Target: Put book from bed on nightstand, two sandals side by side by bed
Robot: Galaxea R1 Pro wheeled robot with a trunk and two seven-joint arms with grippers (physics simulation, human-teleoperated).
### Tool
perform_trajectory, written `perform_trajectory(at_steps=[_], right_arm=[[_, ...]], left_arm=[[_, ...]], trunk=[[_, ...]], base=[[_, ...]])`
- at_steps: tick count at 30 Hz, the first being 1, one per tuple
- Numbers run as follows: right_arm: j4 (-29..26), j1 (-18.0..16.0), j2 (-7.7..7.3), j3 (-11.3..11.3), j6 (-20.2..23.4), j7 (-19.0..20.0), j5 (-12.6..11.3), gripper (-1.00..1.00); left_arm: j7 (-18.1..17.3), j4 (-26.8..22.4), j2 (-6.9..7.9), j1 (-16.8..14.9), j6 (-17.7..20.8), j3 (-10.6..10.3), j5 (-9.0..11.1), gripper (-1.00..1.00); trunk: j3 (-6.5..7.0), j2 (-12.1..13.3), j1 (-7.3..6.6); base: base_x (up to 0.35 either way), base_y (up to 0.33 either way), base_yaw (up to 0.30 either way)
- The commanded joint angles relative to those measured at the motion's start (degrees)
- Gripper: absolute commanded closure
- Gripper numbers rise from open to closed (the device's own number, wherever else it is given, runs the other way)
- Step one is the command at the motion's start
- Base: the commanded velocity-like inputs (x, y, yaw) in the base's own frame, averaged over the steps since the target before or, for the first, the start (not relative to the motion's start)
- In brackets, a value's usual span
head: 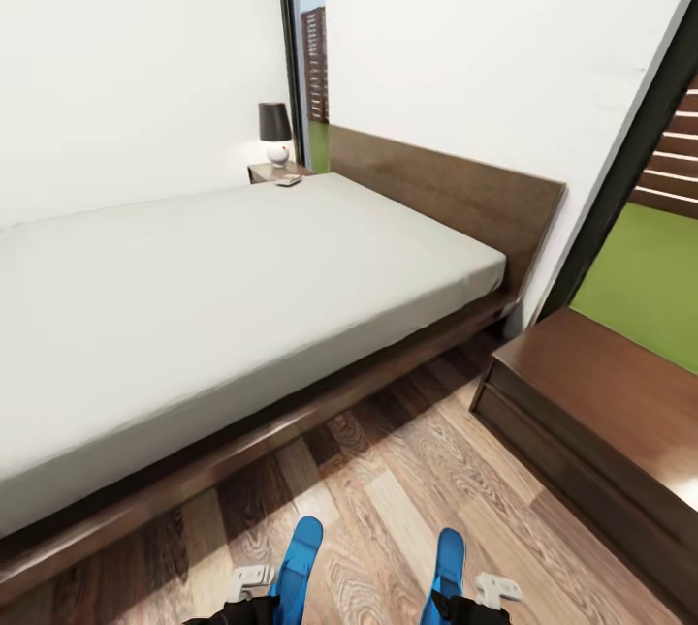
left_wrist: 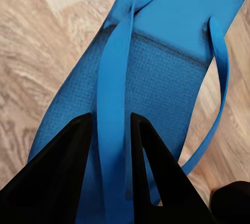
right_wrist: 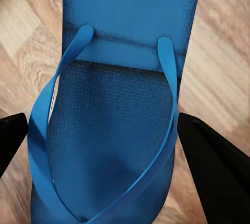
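Observation:
Two bright blue sandals are held up in my grippers above the wood floor beside the bed (head: 291,412), the left sandal (head: 299,555) and the right sandal (head: 448,562) about a hand's width apart, both pointing at the bed. My left gripper (left_wrist: 110,119) is shut on a strap (left_wrist: 112,94) of the left sandal (left_wrist: 166,78), one black finger (left_wrist: 62,177) on each side of it. My right gripper (right_wrist: 101,122) holds the right sandal, its fingers (right_wrist: 213,172) spread wide on either side of it. A small flat book (head: 288,180) lies on the far nightstand (head: 264,171). The pale mattress (head: 213,266) is bare.
A black-shaded lamp (head: 275,131) stands on the nightstand. A long low dark brown cabinet (head: 601,412) sits at the right, leaving a strip of wood floor (head: 388,470) between it and the bed frame. Tall black-framed windows (head: 312,53) flank the headboard (head: 446,189).

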Motion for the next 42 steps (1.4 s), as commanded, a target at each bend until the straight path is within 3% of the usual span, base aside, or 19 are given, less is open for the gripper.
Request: perform_trajectory(at_steps=[1,42], right_arm=[[0.1,0.0,0.00,-0.4,0.0,0.4,-0.2,1.00],[0.1,0.0,0.01,-0.5,0.0,0.4,-0.2,1.00]], left_arm=[[-0.2,0.1,0.01,-0.1,-0.2,0.0,0.2,1.00],[-0.2,0.1,0.00,-0.1,-0.2,0.0,0.2,1.00]], trunk=[[-0.04,0.0,-0.01],[-0.04,0.0,-0.01]], base=[[0.000,0.000,0.287],[0.000,0.000,0.287]])
